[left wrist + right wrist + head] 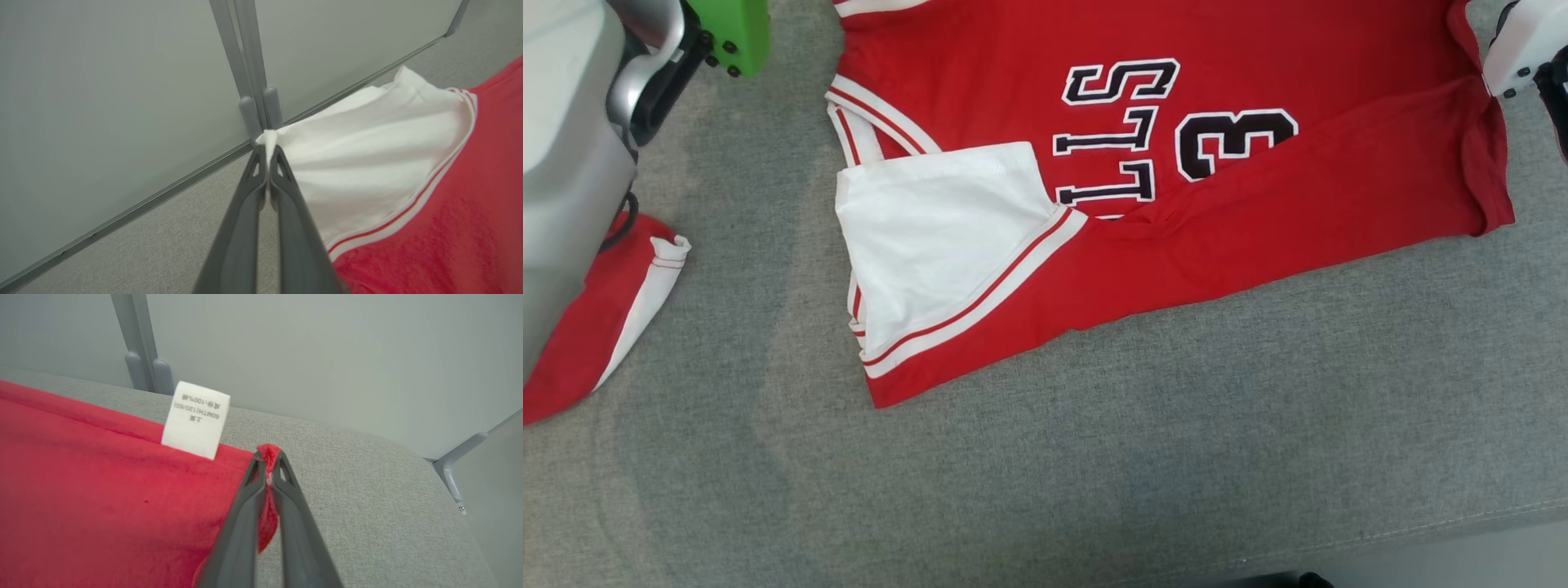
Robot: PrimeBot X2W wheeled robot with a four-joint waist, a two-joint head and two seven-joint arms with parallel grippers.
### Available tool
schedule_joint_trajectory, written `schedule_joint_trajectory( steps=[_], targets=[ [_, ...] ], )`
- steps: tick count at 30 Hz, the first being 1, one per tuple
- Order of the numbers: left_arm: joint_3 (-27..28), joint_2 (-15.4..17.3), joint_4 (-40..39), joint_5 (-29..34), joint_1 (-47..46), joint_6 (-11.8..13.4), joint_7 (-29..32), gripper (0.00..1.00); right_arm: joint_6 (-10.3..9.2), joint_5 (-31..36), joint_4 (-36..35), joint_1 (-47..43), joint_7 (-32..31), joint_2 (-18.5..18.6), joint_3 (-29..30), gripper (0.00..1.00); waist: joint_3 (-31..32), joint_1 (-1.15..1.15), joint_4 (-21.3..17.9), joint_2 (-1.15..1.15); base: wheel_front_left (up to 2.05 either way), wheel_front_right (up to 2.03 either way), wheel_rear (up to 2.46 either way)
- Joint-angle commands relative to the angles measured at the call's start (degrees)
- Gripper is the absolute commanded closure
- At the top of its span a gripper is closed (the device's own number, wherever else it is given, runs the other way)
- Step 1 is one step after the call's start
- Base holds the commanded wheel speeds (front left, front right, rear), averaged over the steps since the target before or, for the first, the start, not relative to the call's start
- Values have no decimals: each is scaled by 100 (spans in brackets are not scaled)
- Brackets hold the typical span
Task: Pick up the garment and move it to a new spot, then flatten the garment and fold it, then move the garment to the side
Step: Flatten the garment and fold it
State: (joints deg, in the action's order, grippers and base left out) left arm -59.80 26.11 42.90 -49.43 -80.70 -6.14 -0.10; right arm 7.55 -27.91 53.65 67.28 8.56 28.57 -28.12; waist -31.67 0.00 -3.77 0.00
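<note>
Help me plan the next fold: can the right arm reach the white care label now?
Probably, but not freely: the care label stands uncovered beside the right gripper, yet that gripper is shut on the garment at its red edge and must let go first.

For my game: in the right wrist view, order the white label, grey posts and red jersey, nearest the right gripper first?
1. Red jersey: pinched in the right gripper.
2. White label: just left, on the edge.
3. Grey posts: far back left.
</note>
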Motion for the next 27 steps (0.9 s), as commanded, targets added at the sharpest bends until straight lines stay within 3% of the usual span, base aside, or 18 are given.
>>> schedule_joint_trajectory(
  steps=[1,6,13,27],
  targets=[
    [-50,-18,88,35,-9,-38,-74,100,-12,21,62,-42,109,36,-2,100,63,0,49,0,0,0,0],
    [-200,-103,238,-45,202,-105,-247,100,-12,-70,154,-282,333,29,-101,100,285,0,131,0,0,0,0],
    [-546,177,-240,-169,709,-132,-358,100,-12,-364,-76,-864,487,134,-396,100,734,0,186,0,0,0,0],
    [-1229,1344,-2643,-571,2284,-129,430,100,-12,-1351,-536,-2128,141,866,-978,100,1368,0,363,0,0,0,0]
  ],
)
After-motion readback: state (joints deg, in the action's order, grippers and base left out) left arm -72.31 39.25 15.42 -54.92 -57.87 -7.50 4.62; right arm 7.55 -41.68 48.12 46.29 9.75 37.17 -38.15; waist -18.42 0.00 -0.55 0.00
